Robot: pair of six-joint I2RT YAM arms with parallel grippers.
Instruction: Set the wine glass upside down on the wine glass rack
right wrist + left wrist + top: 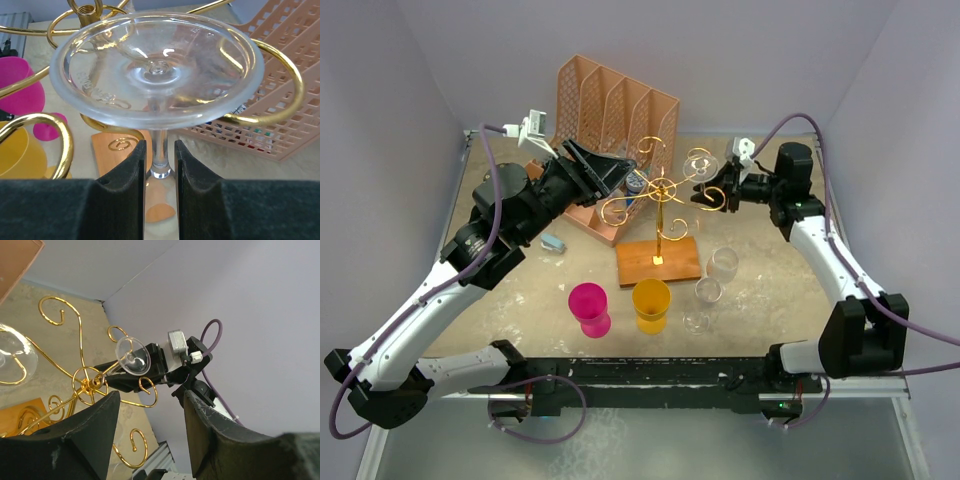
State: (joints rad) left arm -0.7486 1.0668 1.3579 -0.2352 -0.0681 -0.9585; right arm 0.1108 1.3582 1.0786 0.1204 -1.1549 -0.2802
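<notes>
Right jaws clamp the wine glass (157,75) stem amid rack (658,260) curls; left jaws spread empty.

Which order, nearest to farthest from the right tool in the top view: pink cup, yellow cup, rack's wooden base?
1. The rack's wooden base, left of the right tool and toward the arms.
2. The yellow cup, past the base, nearer the arms.
3. The pink cup, left of the yellow cup.
</notes>
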